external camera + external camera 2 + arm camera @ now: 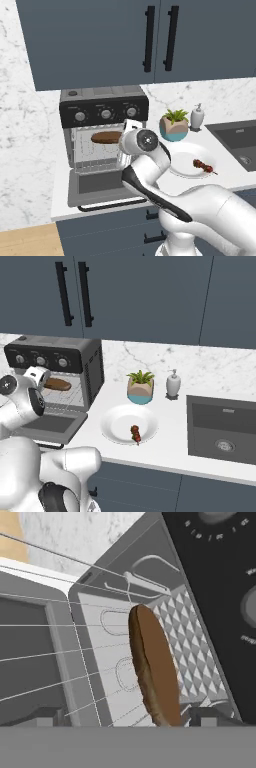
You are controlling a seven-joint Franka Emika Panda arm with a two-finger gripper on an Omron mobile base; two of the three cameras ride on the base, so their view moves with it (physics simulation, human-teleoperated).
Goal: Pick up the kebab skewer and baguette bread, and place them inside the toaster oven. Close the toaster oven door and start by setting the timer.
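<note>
Nearest the lens, the baguette bread [154, 667] lies between the two finger tips, which stand well apart and off the loaf; gripper [122, 716] open. Toaster oven [102, 100] sits on the counter [165, 448], its door [102, 187] dropped flat, loaf resting on the wire rack [97, 150] inside. Plate [117, 423] beside the oven carries the kebab skewer [135, 433]. Potted plant [140, 386] and soap dispenser [173, 383] stand behind it.

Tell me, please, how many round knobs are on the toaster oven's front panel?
3, in a row on the toaster oven's black panel: left knob, middle knob, right knob. None seems hidden.
</note>
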